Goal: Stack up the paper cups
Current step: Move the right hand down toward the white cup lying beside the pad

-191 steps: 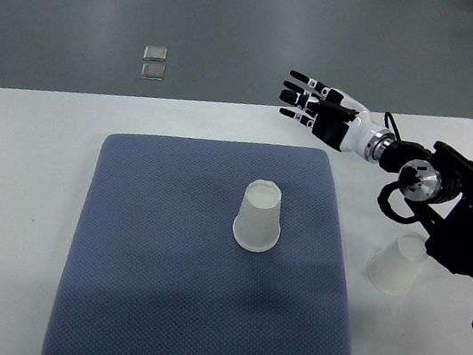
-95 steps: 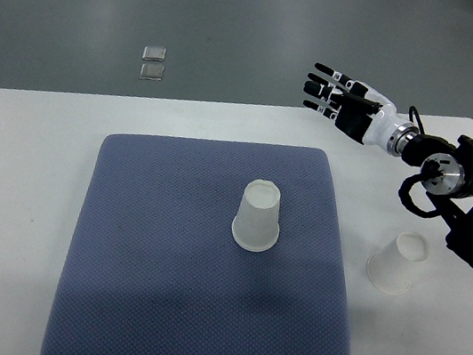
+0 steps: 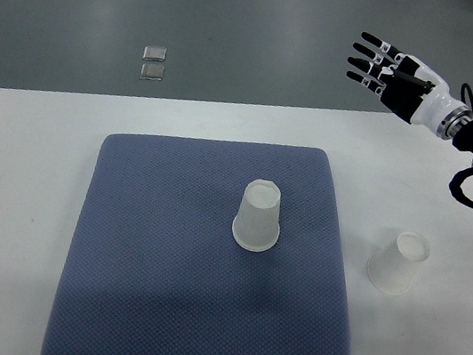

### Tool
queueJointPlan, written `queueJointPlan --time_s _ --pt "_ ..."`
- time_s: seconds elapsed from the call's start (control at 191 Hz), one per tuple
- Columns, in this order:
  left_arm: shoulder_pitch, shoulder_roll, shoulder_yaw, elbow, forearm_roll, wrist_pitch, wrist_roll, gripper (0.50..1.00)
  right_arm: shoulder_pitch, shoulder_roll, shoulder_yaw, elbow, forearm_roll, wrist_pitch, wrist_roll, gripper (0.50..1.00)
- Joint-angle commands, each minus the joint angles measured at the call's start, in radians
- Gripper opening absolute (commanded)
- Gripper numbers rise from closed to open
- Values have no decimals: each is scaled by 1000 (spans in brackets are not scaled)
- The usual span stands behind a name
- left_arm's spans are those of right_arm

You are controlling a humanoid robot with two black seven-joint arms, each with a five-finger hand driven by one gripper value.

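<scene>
In the top view, the right robot hand (image 3: 395, 73), black-fingered with a white back, hung beyond the far edge of the white table (image 3: 17, 197) with its fingers spread and nothing in them. It was well apart from both cups. No left arm showed.

The likeliest trouble, as I judged it, lay with the translucent white paper cup standing mouth-down on the bare table (image 3: 398, 263), just beside the right edge of the blue-grey textured mat (image 3: 155, 291). It looked light and thin-walled, so a hard squeeze could crush its side, and a glancing touch from the fingers on the way in could tip it or push it along the smooth tabletop. A second risk was in the stacking itself: the other translucent white paper cup, inverted near the middle of the mat (image 3: 258, 217), offered only its small closed base as a target, and a carried cup brought down off-centre or tilted could catch on it and knock it over.

Both cups appeared the same kind: tapered, pale, slightly see-through, wide rim down and flat bottom up, upright and undented. They stood apart, neither nested nor touching.
</scene>
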Motion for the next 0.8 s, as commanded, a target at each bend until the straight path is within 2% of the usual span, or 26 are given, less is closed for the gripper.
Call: queueJointPlan --time_s 0.0,0.1,0.283,0.483,0.682,0.797 --pt "0 0 0 0 0 1 0 1000 9 -33 -5 3 -102 51 3 924" --pt "0 0 0 0 0 0 0 1000 6 -103 5 14 -266 144 9 924" --pt "0 0 -1 -1 0 0 0 1000 11 -205 -6 64 -458 144 66 924" --pt "0 0 0 0 0 1 0 1000 -21 -404 -9 319 -774 144 137 924" --pt "0 0 0 0 0 0 0 1000 -95 -512 -11 520 -1078 144 144 924" --pt "0 0 0 0 0 0 0 1000 -179 -577 -34 679 -1214 144 144 924"
